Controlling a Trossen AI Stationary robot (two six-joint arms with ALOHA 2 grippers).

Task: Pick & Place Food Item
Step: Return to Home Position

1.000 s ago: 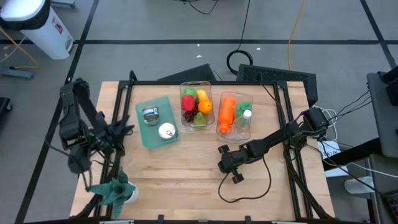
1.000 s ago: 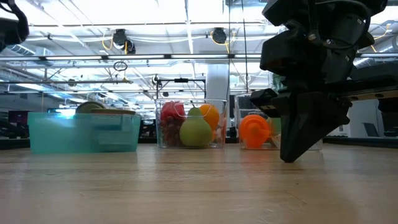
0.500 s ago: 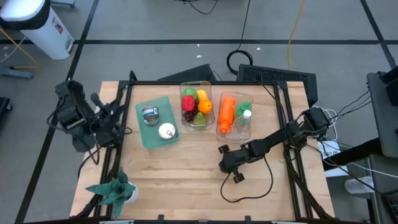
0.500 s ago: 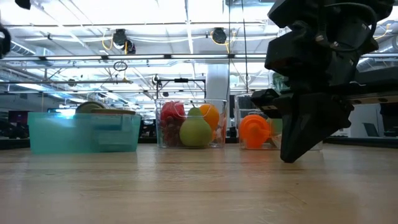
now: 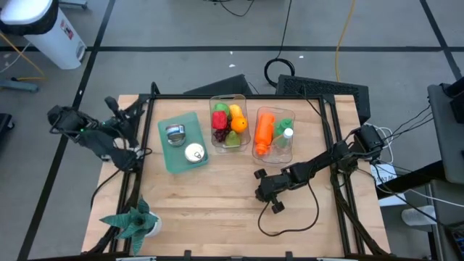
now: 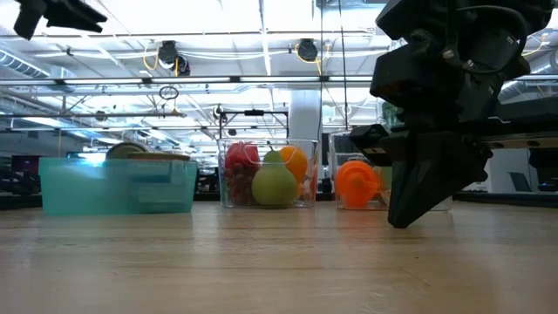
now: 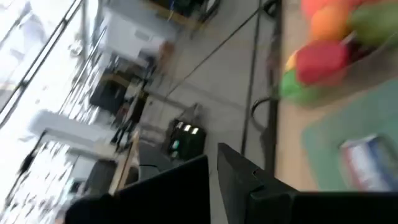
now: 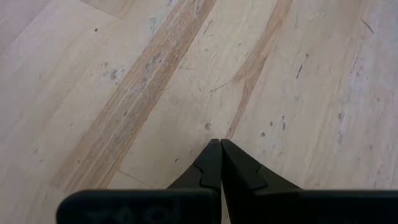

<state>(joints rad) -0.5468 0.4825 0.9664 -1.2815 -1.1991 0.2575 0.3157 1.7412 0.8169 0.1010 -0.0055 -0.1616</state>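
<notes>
1 overhead, 1 low, 2 wrist-mounted

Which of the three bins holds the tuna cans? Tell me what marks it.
The green bin, leftmost: tinted teal, holding two tuna cans side by side. The middle bin holds fruit, the right bin an orange bottle; both are clear.

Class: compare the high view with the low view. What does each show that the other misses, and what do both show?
Only the high view: the plant at the table's corner, the white bin on the floor, and that the cans lie side by side in the green bin. Only the low view: the ceiling lights of the room behind. Both: green bin, fruit bin, bottle bin, and the right gripper, shut, pointing down at the table. The left gripper, shut, is by the table's left edge.
</notes>
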